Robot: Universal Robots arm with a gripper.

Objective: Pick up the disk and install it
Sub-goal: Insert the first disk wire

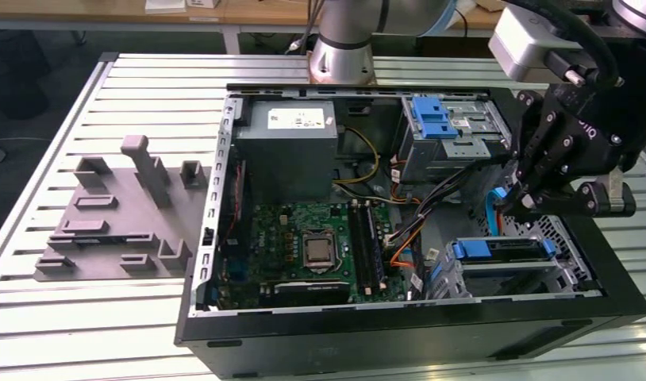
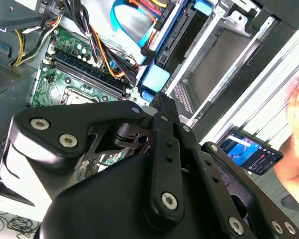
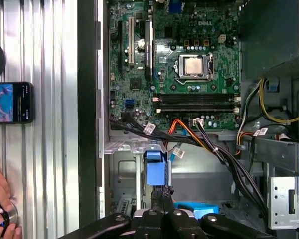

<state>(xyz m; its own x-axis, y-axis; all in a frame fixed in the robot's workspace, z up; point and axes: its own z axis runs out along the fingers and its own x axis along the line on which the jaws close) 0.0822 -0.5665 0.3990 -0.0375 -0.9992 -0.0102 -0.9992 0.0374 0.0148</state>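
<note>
The disk (image 1: 503, 248) lies in the lower drive cage (image 1: 513, 274) at the case's front right corner, a dark slab with blue carrier ends. In both wrist views its blue carrier end (image 3: 155, 170) (image 2: 153, 78) sits just beyond my fingertips. My gripper (image 1: 519, 208) (image 2: 162, 102) (image 3: 162, 193) hangs over that cage with its fingers shut together and nothing between them. Whether the tips touch the blue end I cannot tell.
The open computer case holds a motherboard (image 1: 307, 246), a grey power supply (image 1: 286, 139), an upper cage with a blue latch (image 1: 445, 119) and loose cables, one light blue (image 1: 497, 210). A grey fixture (image 1: 111, 214) stands on the slatted table. A phone (image 3: 10, 102) and a person's hand (image 3: 0, 209) lie beside the case.
</note>
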